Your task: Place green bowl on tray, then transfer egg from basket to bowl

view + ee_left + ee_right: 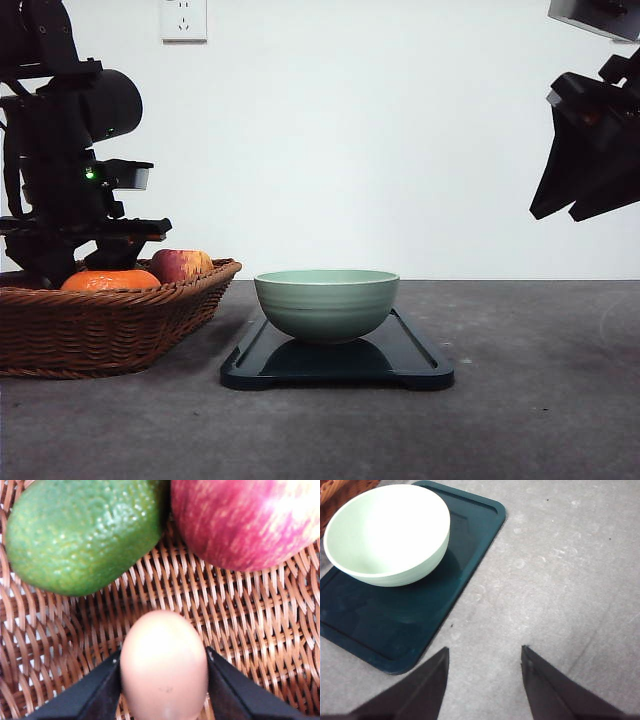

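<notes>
Two black fingers (100, 692) of the left gripper (164, 690) pinch a pale tan egg (164, 665) from either side, one pad pressed to each flank, and the egg sits low over the brown woven floor of the wicker basket (240, 630). Beyond the egg in that basket lie a bumpy green fruit (82, 532), likely a lime or avocado, and a red-streaked apple (245, 522), the two close together. Seen from the front, the basket (110, 325) rests on the grey bench (540, 400) at the robot's left, with the left arm reaching down into it beside an orange (110, 281) and the apple (180, 264). Just to the right of the basket, the dark blue-black tray (340, 368) lies flat on the bench, and the green bowl (326, 304) stands upright on it, toward the tray's far half and empty inside. The right gripper (485, 680) hangs high above the bench at the right, well apart from the tray (385, 625) and bowl (387, 532), its fingers (427, 690) partly open with nothing between them.
</notes>
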Robot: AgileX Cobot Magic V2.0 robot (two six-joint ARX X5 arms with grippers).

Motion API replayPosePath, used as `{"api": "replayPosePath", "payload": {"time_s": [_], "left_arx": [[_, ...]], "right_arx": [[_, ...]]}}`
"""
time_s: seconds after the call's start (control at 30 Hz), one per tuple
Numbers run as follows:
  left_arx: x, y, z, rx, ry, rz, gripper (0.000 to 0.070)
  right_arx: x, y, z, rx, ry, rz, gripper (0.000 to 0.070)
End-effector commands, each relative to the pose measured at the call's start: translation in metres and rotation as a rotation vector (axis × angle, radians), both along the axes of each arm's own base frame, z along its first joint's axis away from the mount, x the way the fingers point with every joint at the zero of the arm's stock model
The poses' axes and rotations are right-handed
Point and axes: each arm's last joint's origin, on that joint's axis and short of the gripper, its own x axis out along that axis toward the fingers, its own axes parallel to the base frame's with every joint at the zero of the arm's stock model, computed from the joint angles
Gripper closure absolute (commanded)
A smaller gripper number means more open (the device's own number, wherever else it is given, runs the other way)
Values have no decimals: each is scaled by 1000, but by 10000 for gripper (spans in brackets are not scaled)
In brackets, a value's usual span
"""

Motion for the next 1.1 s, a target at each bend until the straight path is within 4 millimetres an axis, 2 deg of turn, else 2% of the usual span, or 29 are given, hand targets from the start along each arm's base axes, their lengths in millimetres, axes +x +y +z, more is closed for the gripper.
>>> {"api": "replayPosePath", "payload": {"time_s": [0.0,0.23,0.4,0.53,0.7,0.83,0.93,1.07], "left_arx": [[5,-2,-1,4,1,-1,445],[0,-1,10,0,-15,-2,445],[-8,1,32,-12,-68,-5,449],[-16,3,52,-25,-121,-5,515],[-27,3,73,-67,-170,-24,511],[-34,-4,87,-199,-203,-76,511],[-37,-18,94,-305,-226,-135,511],[-41,-41,98,-350,-264,-213,511]], "right_arx": [[2,2,1,-4,-11,10,421],[2,2,1,-4,-11,9,421],[2,2,1,-4,-11,9,421],[2,2,2,-4,-12,9,421],[2,2,2,-4,-13,9,421],[2,2,2,-2,-18,9,421],[2,2,2,-2,-18,9,421],[2,2,2,-1,-18,10,421]]}}
